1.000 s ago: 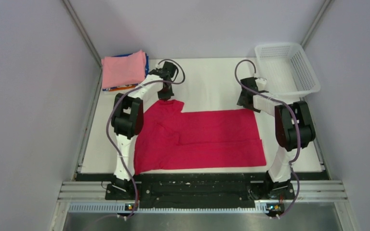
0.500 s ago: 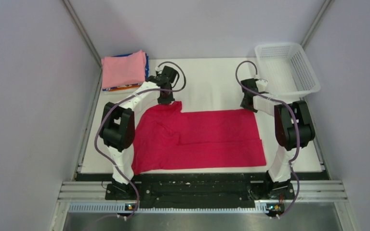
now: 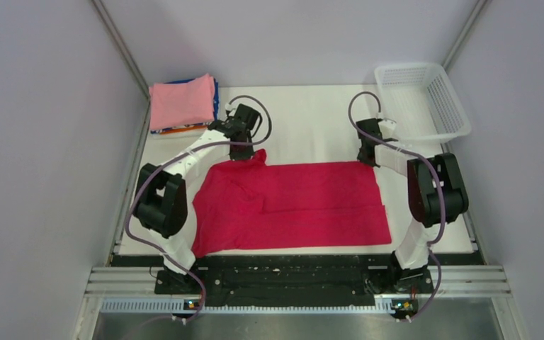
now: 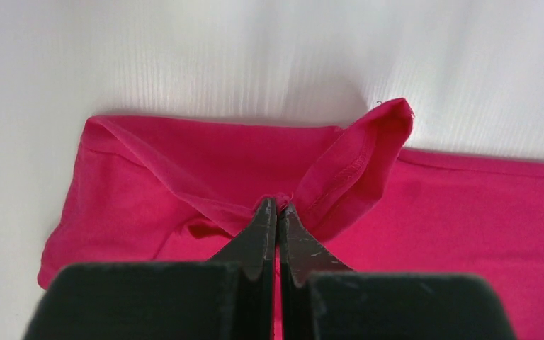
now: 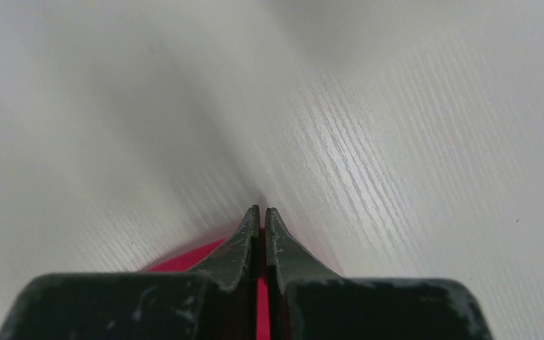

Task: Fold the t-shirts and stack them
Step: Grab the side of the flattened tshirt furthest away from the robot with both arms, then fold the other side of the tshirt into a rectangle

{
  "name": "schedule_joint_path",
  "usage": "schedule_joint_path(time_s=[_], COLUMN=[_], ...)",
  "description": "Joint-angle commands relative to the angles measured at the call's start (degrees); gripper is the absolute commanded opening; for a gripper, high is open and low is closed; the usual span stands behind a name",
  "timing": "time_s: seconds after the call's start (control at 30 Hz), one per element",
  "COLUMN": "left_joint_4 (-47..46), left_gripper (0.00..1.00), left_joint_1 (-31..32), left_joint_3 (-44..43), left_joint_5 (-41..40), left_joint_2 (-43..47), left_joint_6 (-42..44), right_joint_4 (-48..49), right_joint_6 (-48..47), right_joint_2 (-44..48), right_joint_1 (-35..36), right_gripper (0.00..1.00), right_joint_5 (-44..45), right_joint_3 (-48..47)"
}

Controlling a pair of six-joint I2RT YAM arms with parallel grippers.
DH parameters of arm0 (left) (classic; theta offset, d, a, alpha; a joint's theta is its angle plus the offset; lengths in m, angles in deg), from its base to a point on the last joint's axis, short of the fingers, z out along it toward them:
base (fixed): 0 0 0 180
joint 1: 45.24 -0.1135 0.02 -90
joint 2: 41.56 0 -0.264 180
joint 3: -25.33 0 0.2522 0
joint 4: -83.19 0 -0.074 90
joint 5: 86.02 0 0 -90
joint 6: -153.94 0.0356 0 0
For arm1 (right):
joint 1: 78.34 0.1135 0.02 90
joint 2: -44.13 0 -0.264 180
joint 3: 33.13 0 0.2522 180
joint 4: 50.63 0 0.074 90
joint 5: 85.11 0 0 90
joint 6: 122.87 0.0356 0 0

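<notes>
The plain crimson-red cloth t-shirt [image 3: 290, 205] lies spread flat, its near hem toward the arm bases. At its far left corner my left gripper [image 4: 277, 205] is clamped tight on a bunched fold beside the sleeve hem. At its far right corner my right gripper [image 5: 260, 211] is pinched closed with only a sliver of red between the tips. I judge that thin bite could slip, skewing the fold. Beyond the shirt's far left corner, the folded light pink t-shirt [image 3: 182, 101] tops the stack.

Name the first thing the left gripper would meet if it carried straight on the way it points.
The red t-shirt: the left gripper is shut on its bunched cloth, so cloth comes first, then probably the white table.
</notes>
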Motion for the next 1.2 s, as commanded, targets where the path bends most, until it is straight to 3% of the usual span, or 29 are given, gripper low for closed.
schedule_joint_path(time_s=[0.0, 0.57, 0.97, 1.17], left_joint_4=[-1.58, -1.95, 0.42, 4.16], left_gripper=[0.0, 0.0, 0.0, 0.0], left_joint_1=[1.1, 5.47, 6.69, 9.53], left_joint_3=[3.58, 21.69, 31.41, 36.85], left_joint_5=[-1.49, -2.74, -0.93, -0.14], left_joint_2=[6.98, 27.61, 42.55, 49.68], left_joint_6=[-1.98, -7.23, -11.17, -17.28], right_joint_4=[1.06, -3.25, -4.48, -4.26], right_joint_6=[-0.33, 1.81, 2.18, 0.76], right_joint_2=[6.65, 25.03, 30.9, 31.64], right_joint_1=[-0.63, 0.34, 1.84, 2.16], right_gripper=[0.0, 0.0, 0.0, 0.0], right_joint_5=[-1.1, -2.29, -3.72, -4.21], right_joint_3=[2.08, 14.2, 16.16, 15.01])
